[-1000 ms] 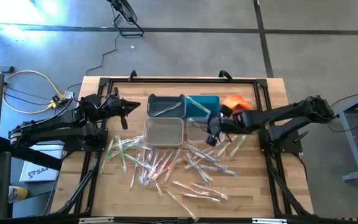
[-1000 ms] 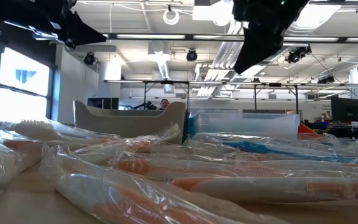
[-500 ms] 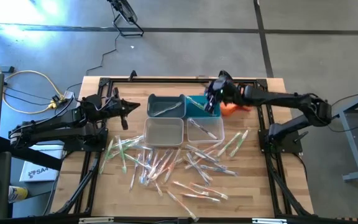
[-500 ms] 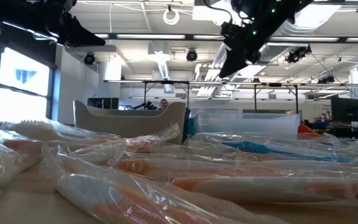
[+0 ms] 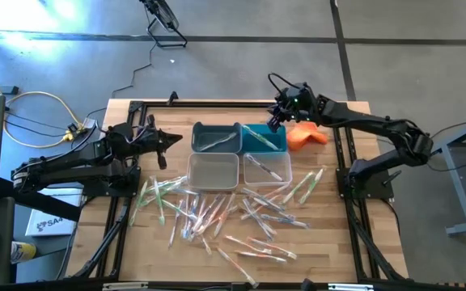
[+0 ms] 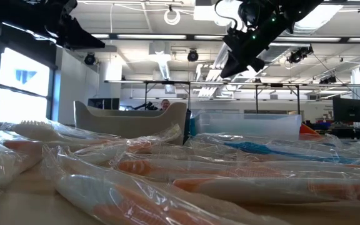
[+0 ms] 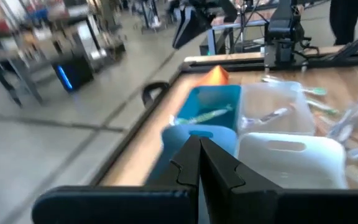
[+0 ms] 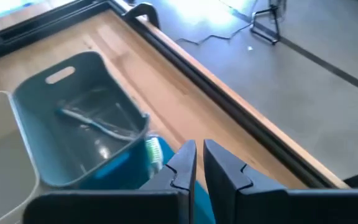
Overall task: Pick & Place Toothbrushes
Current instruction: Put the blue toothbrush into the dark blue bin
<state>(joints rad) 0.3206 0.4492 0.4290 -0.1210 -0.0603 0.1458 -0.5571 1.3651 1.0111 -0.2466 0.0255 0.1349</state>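
The right gripper (image 5: 277, 118) hangs at the upper middle of the high view, above the far rim of the teal bin (image 5: 264, 138), just left of the orange cloth (image 5: 307, 135). Its jaws are nearly closed, with only a thin slit between the fingers (image 8: 180, 163) in the right wrist view, and nothing shows between them. Just beside those fingers, at the bin's edge, lies a green-headed toothbrush (image 8: 153, 151); whether it touches them is hard to tell.

The left gripper (image 5: 171, 137) waits at the left of the high view, beside the grey-blue bin (image 5: 216, 137), its jaws pressed together and empty.

The main heap of toothbrushes (image 5: 217, 217) lies on the worktop (image 5: 322, 242) in the lower middle of the high view, below the white bin (image 5: 213, 170) and the clear bin (image 5: 267, 168), well apart from both grippers. They are strewn with no common direction: many have their long axis running from upper right to lower left, others lie close to level across the frame. One pair of green ones (image 5: 305, 185) at the right slants up towards the right. A whitish one (image 5: 214, 142) lies in the grey-blue bin, long axis nearly level, tilted slightly up to the right. One in the teal bin (image 7: 202, 116) slopes down to the right.
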